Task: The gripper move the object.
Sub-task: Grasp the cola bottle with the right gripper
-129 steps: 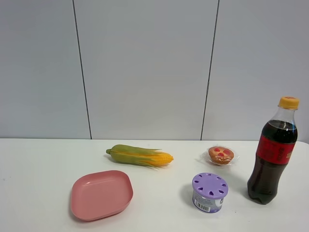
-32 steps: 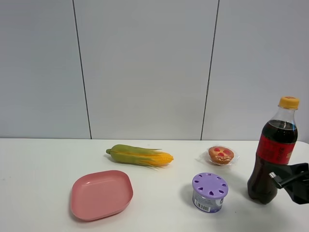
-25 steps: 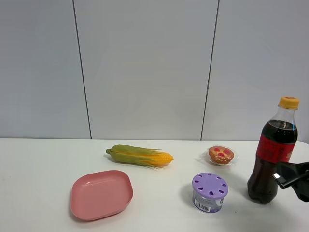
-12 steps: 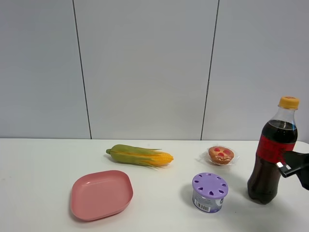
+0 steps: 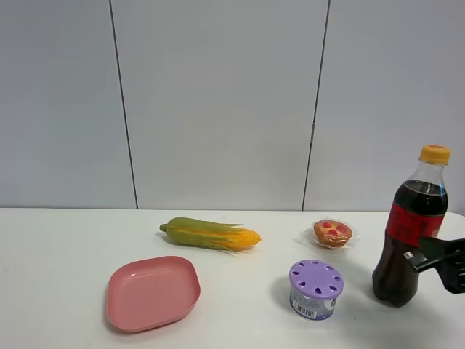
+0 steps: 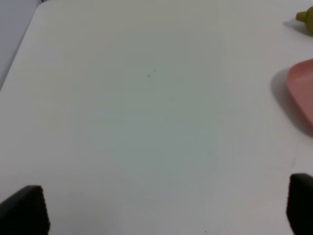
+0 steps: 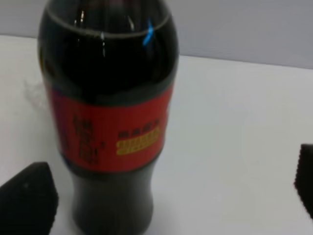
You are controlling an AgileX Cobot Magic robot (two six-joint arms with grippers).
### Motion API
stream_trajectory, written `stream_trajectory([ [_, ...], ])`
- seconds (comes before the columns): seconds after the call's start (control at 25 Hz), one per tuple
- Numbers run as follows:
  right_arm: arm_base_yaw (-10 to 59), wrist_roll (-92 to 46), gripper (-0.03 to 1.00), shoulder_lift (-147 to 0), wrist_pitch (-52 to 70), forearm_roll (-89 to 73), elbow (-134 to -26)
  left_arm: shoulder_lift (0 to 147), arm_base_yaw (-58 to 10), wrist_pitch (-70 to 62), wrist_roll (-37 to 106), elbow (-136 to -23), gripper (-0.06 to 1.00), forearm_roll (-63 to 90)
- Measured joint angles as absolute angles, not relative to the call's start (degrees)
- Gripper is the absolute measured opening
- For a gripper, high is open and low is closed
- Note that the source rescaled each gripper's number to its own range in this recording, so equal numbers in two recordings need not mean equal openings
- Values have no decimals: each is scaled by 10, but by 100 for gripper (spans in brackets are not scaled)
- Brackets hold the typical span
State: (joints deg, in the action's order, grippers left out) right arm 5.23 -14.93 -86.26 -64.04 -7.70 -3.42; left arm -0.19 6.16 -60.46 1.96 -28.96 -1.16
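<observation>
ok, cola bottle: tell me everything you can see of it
The cola bottle is tall clear plastic, filled with dark drink almost to the neck. It has a red label around the middle and an orange-yellow cap on top. It stands upright on the white table at the far right, beside the purple-lidded tub. The right hand is open at label height; contact cannot be told.

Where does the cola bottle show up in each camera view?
Exterior high: the cola bottle stands upright at the far right of the table.
Left wrist: not in it.
Right wrist: seen close up, between the fingertips of the open right gripper.
Shared landmark: the white table, which shows in all three views.
</observation>
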Motion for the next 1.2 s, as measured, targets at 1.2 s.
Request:
stream_trajectory([
  [1.2, 52, -121, 96, -1027, -688, -21, -157, -2, 62, -605, 20, -290, 100, -12],
])
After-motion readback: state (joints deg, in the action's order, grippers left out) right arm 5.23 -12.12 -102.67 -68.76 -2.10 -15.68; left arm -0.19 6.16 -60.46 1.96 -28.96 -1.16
